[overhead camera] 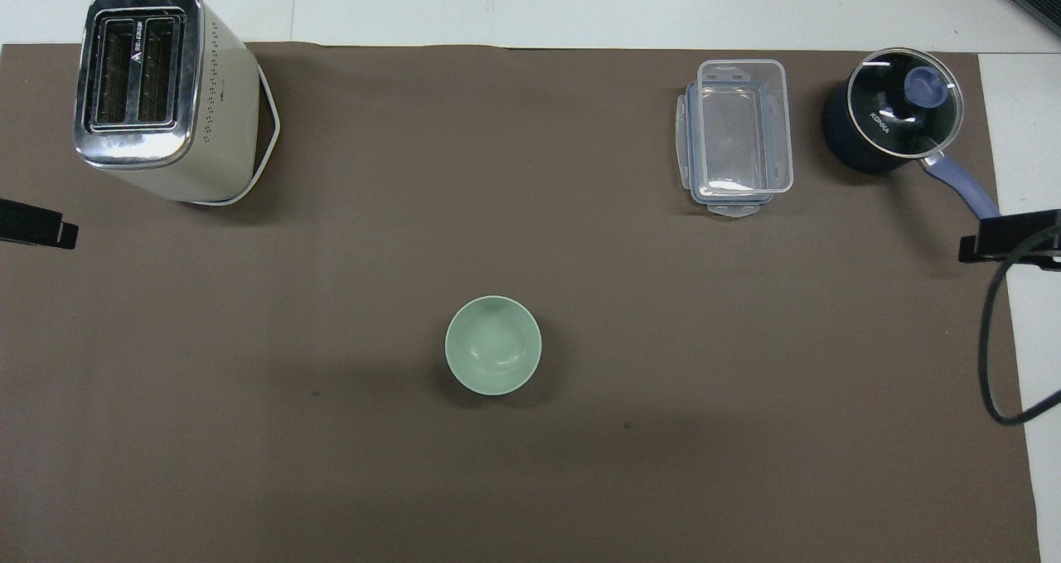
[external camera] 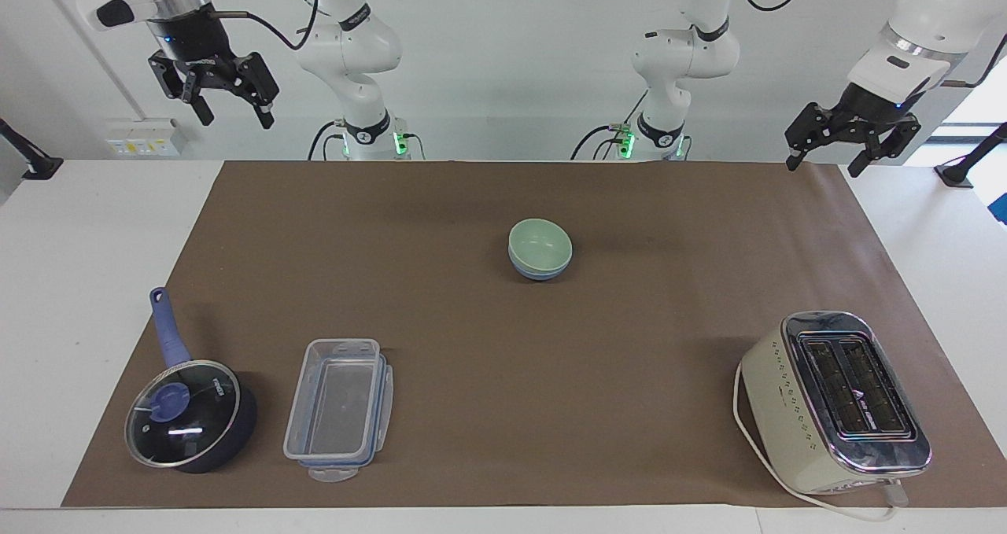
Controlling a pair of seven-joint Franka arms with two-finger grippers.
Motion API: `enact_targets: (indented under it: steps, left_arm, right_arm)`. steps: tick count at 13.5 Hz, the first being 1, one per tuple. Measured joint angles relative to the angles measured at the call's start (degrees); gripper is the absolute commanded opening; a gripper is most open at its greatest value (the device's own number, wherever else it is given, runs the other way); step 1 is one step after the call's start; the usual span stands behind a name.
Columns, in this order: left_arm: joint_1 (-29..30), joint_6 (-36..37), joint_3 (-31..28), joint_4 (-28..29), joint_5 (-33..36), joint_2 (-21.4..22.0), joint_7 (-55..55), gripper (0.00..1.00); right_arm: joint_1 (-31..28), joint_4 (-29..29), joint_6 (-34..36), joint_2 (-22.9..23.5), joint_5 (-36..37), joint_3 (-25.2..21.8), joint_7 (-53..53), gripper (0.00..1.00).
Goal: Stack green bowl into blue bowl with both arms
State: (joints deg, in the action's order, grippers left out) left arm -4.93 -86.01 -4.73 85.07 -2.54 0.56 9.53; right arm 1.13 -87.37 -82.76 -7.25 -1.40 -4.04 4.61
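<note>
The pale green bowl (external camera: 540, 243) sits nested inside the periwinkle-blue bowl (external camera: 539, 272) at the middle of the brown mat. In the overhead view only the green bowl (overhead camera: 493, 356) shows; the blue bowl is hidden under it. My right gripper (external camera: 236, 119) is open and empty, high in the air over the table's edge at the right arm's end. My left gripper (external camera: 822, 167) is open and empty, raised over the mat's corner at the left arm's end, waiting. Both grippers are well apart from the bowls.
A cream toaster (external camera: 838, 400) stands farther from the robots at the left arm's end. A clear plastic container (external camera: 338, 408) and a dark-blue lidded saucepan (external camera: 189, 412) lie farther from the robots at the right arm's end. The brown mat (external camera: 629, 361) covers the table.
</note>
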Motion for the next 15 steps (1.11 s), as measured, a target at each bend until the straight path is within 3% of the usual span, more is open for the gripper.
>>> enact_targets:
  steps: [15]
  left_arm:
    - [0.00, 0.07, 0.00, 0.00, 0.00, 0.04, 0.00, 1.00]
  right_arm:
    - [0.32, -2.00, -0.36, 0.50, 2.51, 0.17, -0.71, 1.00]
